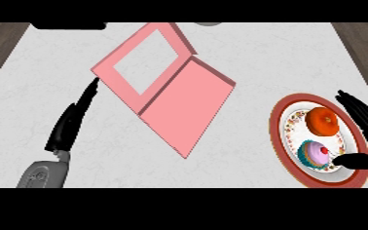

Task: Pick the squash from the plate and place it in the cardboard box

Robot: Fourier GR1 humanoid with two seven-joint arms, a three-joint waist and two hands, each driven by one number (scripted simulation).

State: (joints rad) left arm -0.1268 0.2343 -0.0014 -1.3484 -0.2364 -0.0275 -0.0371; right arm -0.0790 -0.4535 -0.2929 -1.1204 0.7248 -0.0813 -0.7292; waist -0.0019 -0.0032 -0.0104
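While on the plate [282, 126], squash [322, 120] between right hand's [357, 114] spread fingers and thumb.

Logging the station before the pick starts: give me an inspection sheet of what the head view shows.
Surface: pale marbled counter; darker wood-toned strips at both top corners.
Job's things: orange squash on the red-rimmed plate at right; pink cardboard box in the middle, lying open with its flaps spread.
Clutter: cupcake on the same plate, below the squash.
Robot hands: left robot hand open, fingers straight, left of the box; right robot hand open over the plate's right rim, thumb by the cupcake, holding nothing.
Cables: nothing seen.
Surroundings: dark shape and grey round object cut off at the top edge; cannot identify.
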